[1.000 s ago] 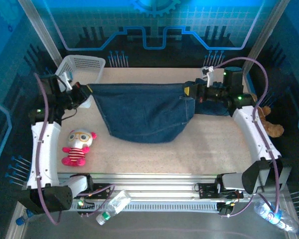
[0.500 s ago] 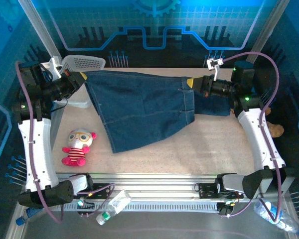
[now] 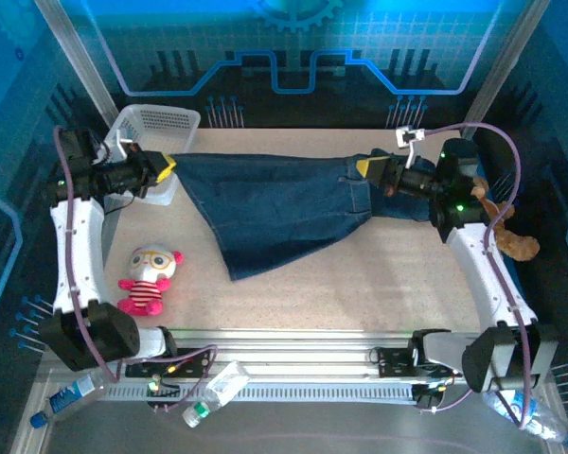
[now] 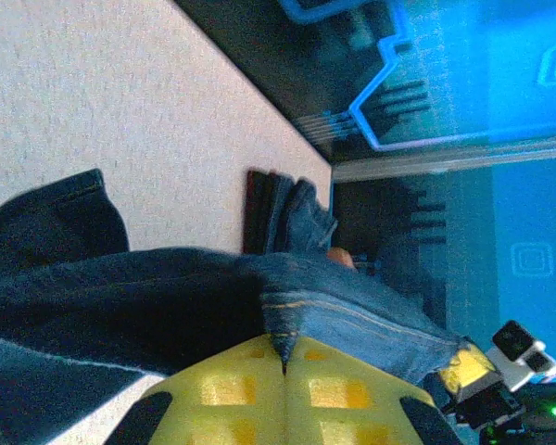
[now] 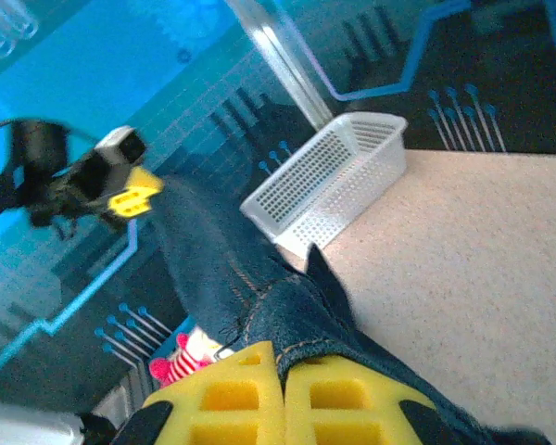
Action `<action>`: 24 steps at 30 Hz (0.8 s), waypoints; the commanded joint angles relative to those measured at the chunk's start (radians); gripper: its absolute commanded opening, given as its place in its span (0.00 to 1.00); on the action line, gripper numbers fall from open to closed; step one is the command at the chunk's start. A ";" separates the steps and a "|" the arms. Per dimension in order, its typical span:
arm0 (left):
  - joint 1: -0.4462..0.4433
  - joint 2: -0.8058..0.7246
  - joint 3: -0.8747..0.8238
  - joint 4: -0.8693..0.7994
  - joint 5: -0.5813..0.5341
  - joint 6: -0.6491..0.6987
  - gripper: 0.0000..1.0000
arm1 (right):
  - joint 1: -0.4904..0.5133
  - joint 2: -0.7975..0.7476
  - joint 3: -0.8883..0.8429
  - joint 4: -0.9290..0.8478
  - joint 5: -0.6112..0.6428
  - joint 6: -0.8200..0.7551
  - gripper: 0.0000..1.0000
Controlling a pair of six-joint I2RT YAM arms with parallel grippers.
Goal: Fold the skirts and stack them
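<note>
A dark blue denim skirt (image 3: 279, 203) hangs stretched across the back of the table between my two grippers, its lower corner (image 3: 239, 272) drooping onto the tabletop. At the skirt's left end my left gripper (image 3: 163, 166) is shut on the hem (image 4: 301, 320), the yellow pads (image 4: 232, 394) pressed together. My right gripper (image 3: 367, 168) is shut on the right end, denim bunched between its pads (image 5: 352, 399). More dark skirts (image 3: 409, 204) lie behind the right gripper, seen as a folded pile (image 4: 273, 209) in the left wrist view.
A white mesh basket (image 3: 153, 125) stands at the back left, close to the left gripper. A pink-and-white plush toy (image 3: 150, 278) lies front left. A brown teddy bear (image 3: 517, 244) sits at the right edge. Plastic bottles (image 3: 213, 390) lie below the front rail.
Both arms have shifted while holding the skirt. The rounded hanging hem has swung into a slanted edge with one corner low at the left. The left gripper went out, then came back inward.
</note>
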 commanded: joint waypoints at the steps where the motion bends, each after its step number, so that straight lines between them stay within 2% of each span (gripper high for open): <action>1: 0.026 -0.003 -0.008 -0.170 0.045 0.101 0.00 | -0.002 -0.079 0.005 0.152 0.030 -0.048 0.00; 4: 0.079 -0.027 0.040 -0.234 0.009 0.140 0.00 | -0.034 -0.096 -0.016 0.241 0.041 -0.007 0.00; 8: 0.081 -0.044 0.160 -0.228 -0.001 0.115 0.00 | -0.019 -0.087 0.041 0.249 0.036 -0.020 0.00; 13: 0.077 0.037 0.318 -0.039 -0.015 -0.002 0.00 | -0.010 -0.026 0.130 0.222 0.116 -0.130 0.00; 18: 0.050 0.239 0.495 0.224 -0.015 -0.131 0.00 | 0.002 0.172 0.250 0.275 0.190 -0.206 0.00; 20: 0.024 0.369 0.673 0.243 -0.022 -0.146 0.00 | 0.000 0.287 0.344 0.335 0.190 -0.196 0.00; 22: -0.004 0.544 0.982 0.152 -0.063 -0.111 0.00 | 0.002 0.426 0.514 0.333 0.162 -0.181 0.00; 24: -0.009 0.707 1.293 0.127 -0.053 -0.153 0.00 | 0.006 0.547 0.684 0.299 0.143 -0.178 0.00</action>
